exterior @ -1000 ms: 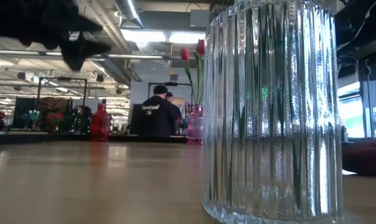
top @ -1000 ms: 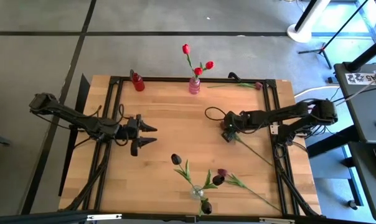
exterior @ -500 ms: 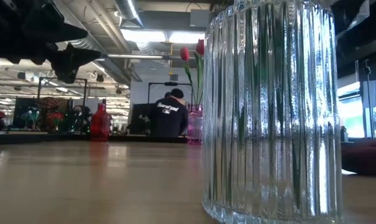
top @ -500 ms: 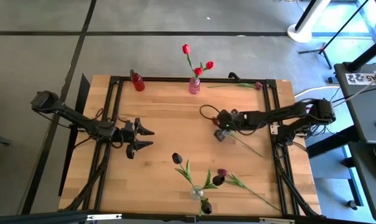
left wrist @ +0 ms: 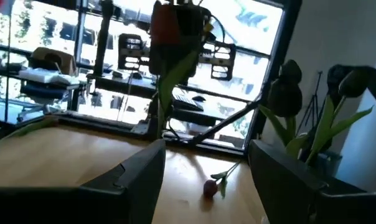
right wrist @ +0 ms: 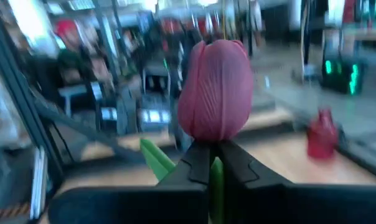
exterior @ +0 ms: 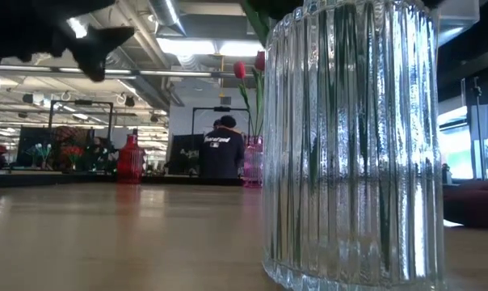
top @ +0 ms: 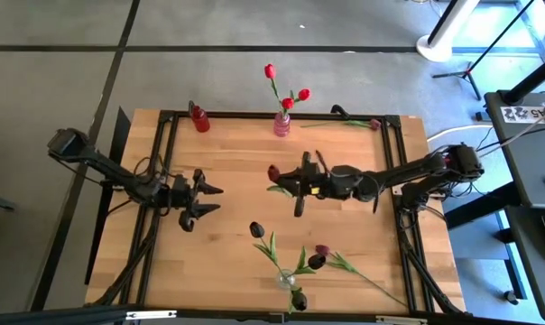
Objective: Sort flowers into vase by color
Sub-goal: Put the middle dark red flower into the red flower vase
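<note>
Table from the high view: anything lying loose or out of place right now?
Yes. One tulip lies flat along the far edge frame, right of the pink vase, outside any vase. Another tulip lies on the wood beside the clear vase. The right claw is shut on a maroon-pink tulip.

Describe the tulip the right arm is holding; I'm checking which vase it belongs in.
The held tulip has a closed dusky maroon-pink bud with fine ribbing, on a green stem with a leaf. The right tool is shut on the stem just under the bud. In the high view it hangs over the table's middle, between the vases, touching nothing else.
</note>
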